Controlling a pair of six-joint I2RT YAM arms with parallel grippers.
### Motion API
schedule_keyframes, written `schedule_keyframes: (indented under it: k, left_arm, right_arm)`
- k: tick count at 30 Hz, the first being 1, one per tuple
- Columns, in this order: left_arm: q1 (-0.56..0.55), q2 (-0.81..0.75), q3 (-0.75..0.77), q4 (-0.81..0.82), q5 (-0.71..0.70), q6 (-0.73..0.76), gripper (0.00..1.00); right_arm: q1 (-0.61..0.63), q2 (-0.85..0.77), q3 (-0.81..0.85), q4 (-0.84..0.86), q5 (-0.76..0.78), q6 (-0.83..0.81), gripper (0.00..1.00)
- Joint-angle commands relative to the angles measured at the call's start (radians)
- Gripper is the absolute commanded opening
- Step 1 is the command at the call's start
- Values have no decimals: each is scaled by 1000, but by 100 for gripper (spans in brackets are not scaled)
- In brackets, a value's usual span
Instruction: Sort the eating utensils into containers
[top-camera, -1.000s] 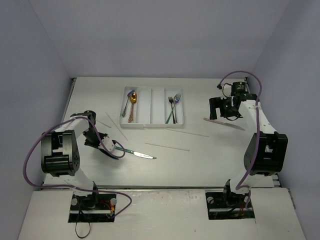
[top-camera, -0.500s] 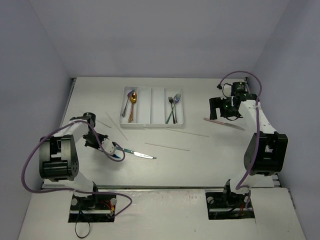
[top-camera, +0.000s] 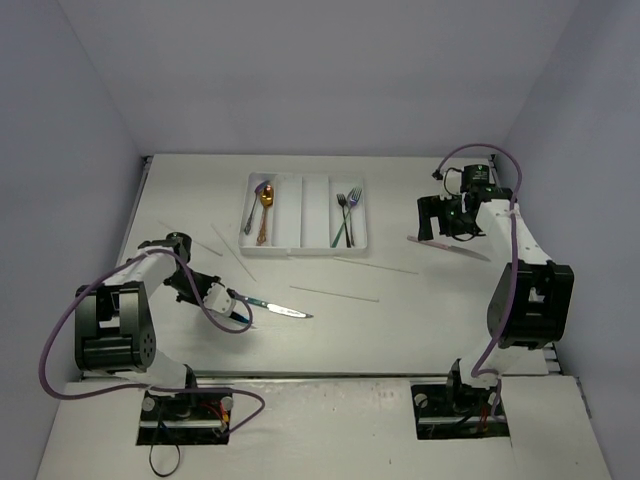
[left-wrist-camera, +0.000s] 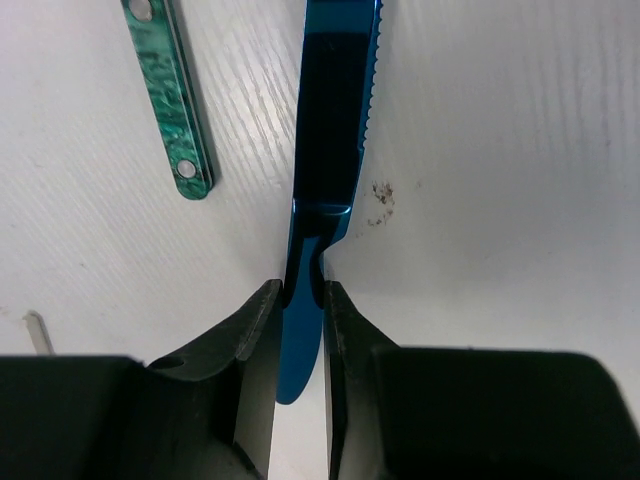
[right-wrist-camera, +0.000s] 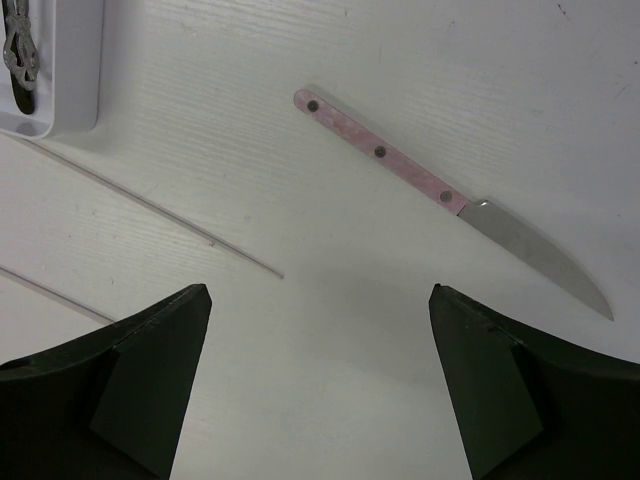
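So far I count only spoons (top-camera: 264, 205) and forks (top-camera: 346, 215) in the tray (top-camera: 305, 250), while my left end effector (left-wrist-camera: 300, 295) is clamped on the blue knife (left-wrist-camera: 335, 120) low over the surface (top-camera: 400, 320), my right end effector (right-wrist-camera: 318, 295) hangs open above the pink-handled knife (right-wrist-camera: 380, 152), and pale sticks (top-camera: 335, 294) lie unsorted.

The blue knife (left-wrist-camera: 335, 130) between the left arm's black jaws is gleaming glossy deep blue; up-left of them, the green-marbled handle (left-wrist-camera: 168, 95) is showing darker swirls; ahead of the right jaws, the pink-handled knife (right-wrist-camera: 380, 152) is showing mottled pink, dark rivets and a silver blade; the table (left-wrist-camera: 520, 150) is showing white grain.
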Motion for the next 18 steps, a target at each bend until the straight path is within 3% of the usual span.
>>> schedule_keyframes:
  k: [1, 7, 18]
  left_arm:
    - [-9, -81, 5, -77, 131, 559, 0]
    - [-51, -138, 19, -94, 196, 532, 0]
    - [-228, -139, 217, -94, 274, 184, 0]
  right_arm:
    - [-8, -4, 20, -2, -21, 3, 88]
    - [-8, -1, 19, 0, -24, 3, 88]
    - [-8, 13, 32, 0, -39, 12, 87]
